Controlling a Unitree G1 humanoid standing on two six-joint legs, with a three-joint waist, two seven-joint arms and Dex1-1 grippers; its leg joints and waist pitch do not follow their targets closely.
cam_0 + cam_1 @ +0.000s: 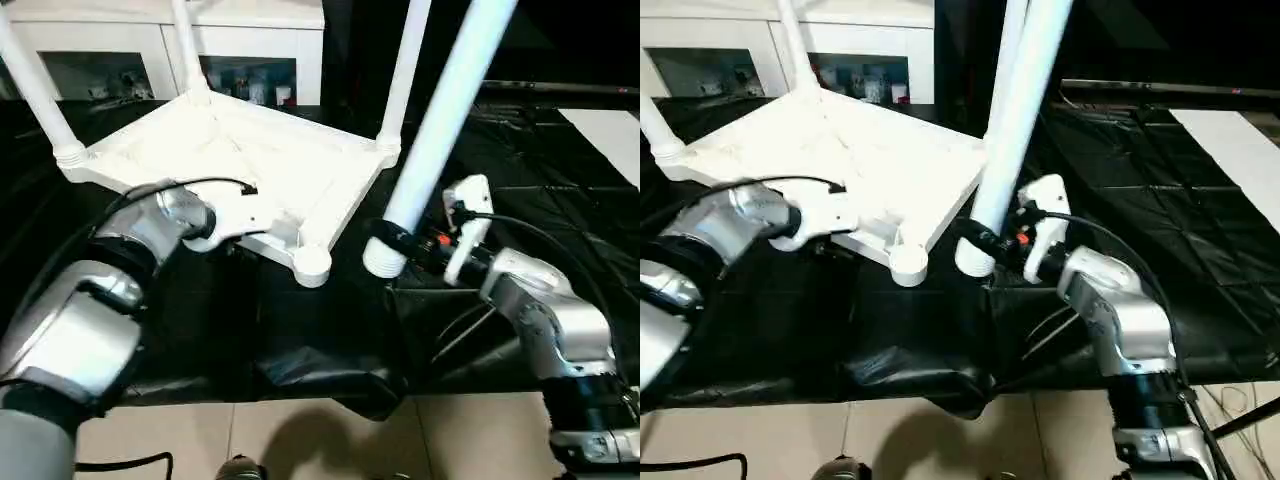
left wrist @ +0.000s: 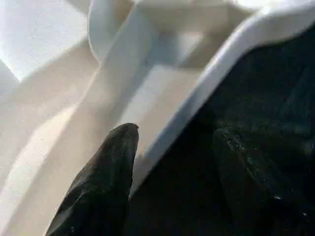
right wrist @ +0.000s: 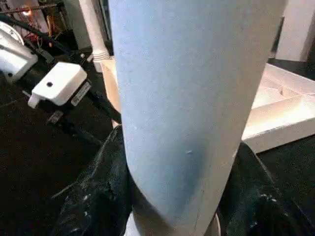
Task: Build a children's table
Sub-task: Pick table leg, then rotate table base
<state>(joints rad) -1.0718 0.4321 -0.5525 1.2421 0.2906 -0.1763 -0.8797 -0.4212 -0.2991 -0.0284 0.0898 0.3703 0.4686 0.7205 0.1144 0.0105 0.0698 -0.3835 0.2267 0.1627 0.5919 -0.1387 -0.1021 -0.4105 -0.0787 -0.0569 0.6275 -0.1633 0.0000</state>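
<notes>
Tabletop (image 1: 240,160) seen upside down on black sheet (image 1: 560,210), ribbed underside up, lying flat. Three legs (image 1: 405,70) already standing in corner sockets: far left, far middle, far right. Near corner socket (image 1: 312,262) empty, facing the camera.

Left gripper (image 2: 167,167) at the tabletop's near edge, left of the empty socket. Fingers apart at middling width, astride the rim: one finger (image 2: 106,182) over the white ribbed inside, the other over the black sheet outside. Rim between them; contact with the pads not resolvable from the wrist view. Whether the edge was actually clamped: cannot tell. Silver left forearm (image 1: 90,310) reaching in from lower left, cable looping over the wrist.

Right gripper (image 1: 985,240) closed around the fourth leg (image 1: 445,120) close to its thick ribbed end. Leg tilted, thin end leaning up and away to the upper right, thick end (image 1: 382,258) lowest, hanging just above the sheet. In the right wrist view, leg tube seated between the two black fingers (image 3: 98,196), both sides touching it.

Held leg's thick end just beside the empty socket, to its right, a narrow gap between them; not touching, not inserted. Leg axis not lined up with the socket.

White cabinet (image 1: 150,40) with glass doors behind the tabletop. Pale tiled floor (image 1: 330,440) along the near edge of the sheet.
</notes>
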